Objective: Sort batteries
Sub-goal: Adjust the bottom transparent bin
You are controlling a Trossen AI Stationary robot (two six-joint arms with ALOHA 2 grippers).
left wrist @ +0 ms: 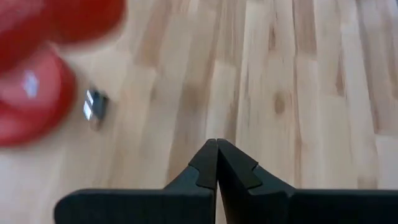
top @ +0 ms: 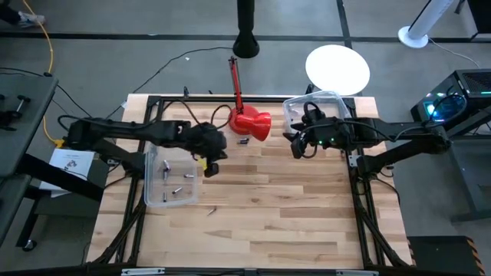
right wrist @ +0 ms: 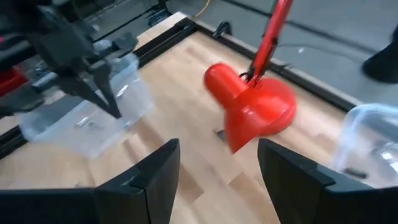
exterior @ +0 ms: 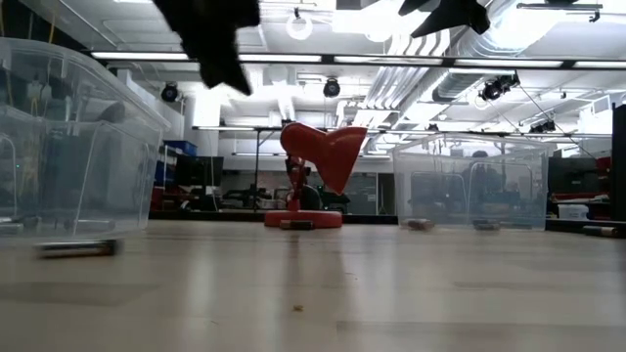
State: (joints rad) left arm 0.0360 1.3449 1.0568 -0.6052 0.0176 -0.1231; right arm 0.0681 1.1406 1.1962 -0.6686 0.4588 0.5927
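Robotics lab, exposed ceiling ducts point(exterior: 509, 39), strip lights point(exterior: 293, 59), workbenches behind

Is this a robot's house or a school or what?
Most likely a robotics lab or workshop. Two robot arms work at a wooden table in a black frame, cables trail over the floor, and the low view shows a big room with strip lights and bare ceiling ducts.

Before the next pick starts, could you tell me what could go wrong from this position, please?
1. The left gripper, jaws shut and empty, cannot take the battery beside the red lamp unless it opens first.
2. That battery lies close to the lamp, so a grasp there may bump it.
3. One loose battery lies just outside the left bin and could be overlooked.
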